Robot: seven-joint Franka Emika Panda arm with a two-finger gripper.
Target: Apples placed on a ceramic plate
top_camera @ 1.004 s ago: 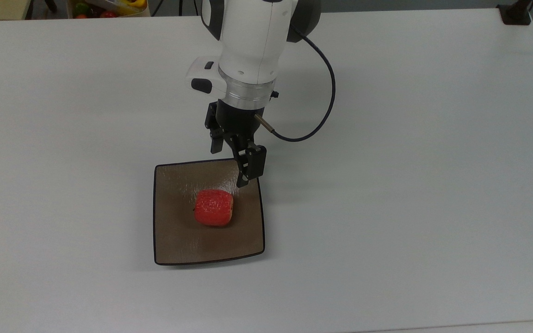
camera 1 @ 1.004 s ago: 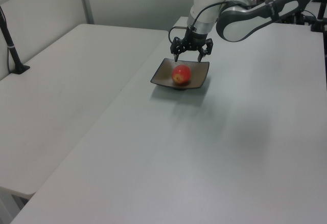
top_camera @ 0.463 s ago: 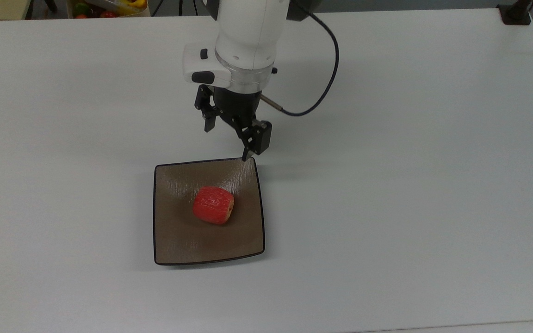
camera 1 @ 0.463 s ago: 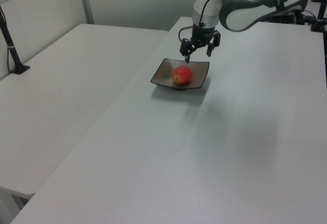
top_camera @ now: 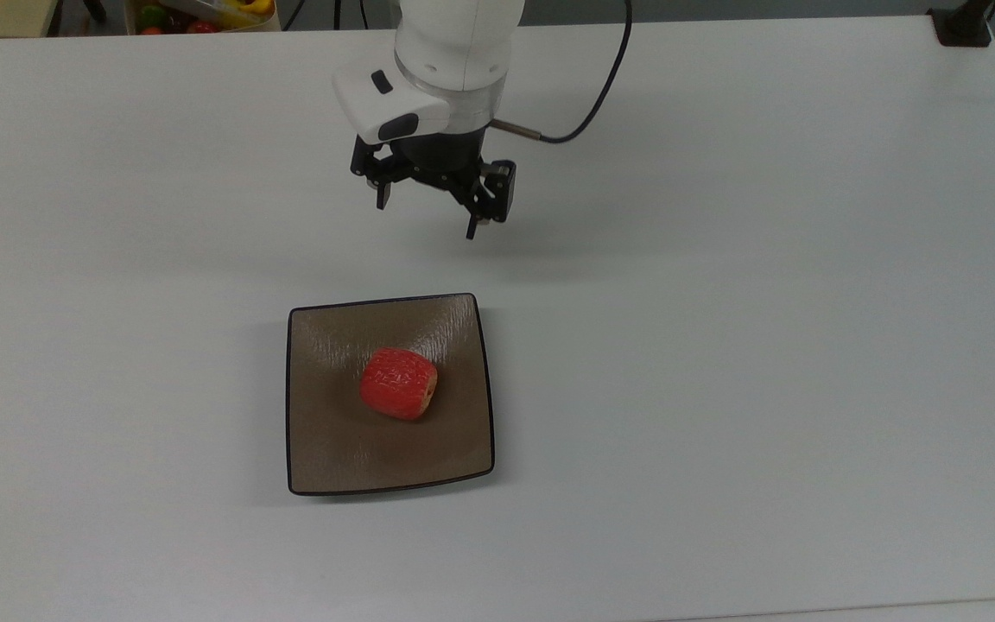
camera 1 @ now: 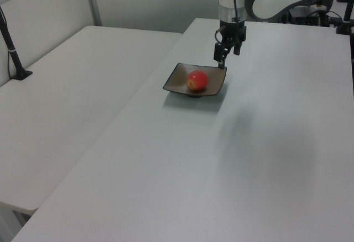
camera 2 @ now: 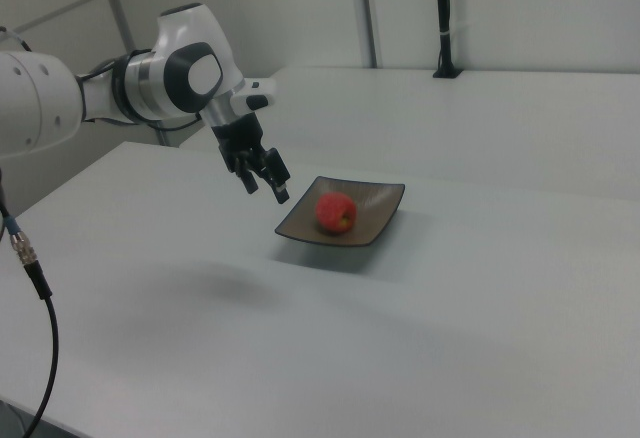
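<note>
Small bright red apple w/ streaked skin (top_camera: 398, 383) (camera 1: 197, 80) (camera 2: 336, 212): lying on its side at approx. centre of square glossy brown ceramic plate w/ thin black rim (top_camera: 325, 449) (camera 1: 175, 83) (camera 2: 378, 216). Plate flat on white tabletop (top_camera: 722, 345) (camera 1: 232, 159) (camera 2: 300, 338). Black two-finger gripper (top_camera: 428, 216) (camera 1: 223, 59) (camera 2: 266, 187): above bare table beyond plate's upper edge in top view, well apart from apple, touching nothing; jaws spread apart, empty. White arm segment (top_camera: 454, 43) w/ black cable (top_camera: 601, 86) above gripper. Mixed-colour small fruits (top_camera: 195, 15) at top view's upper-left edge, off table.
</note>
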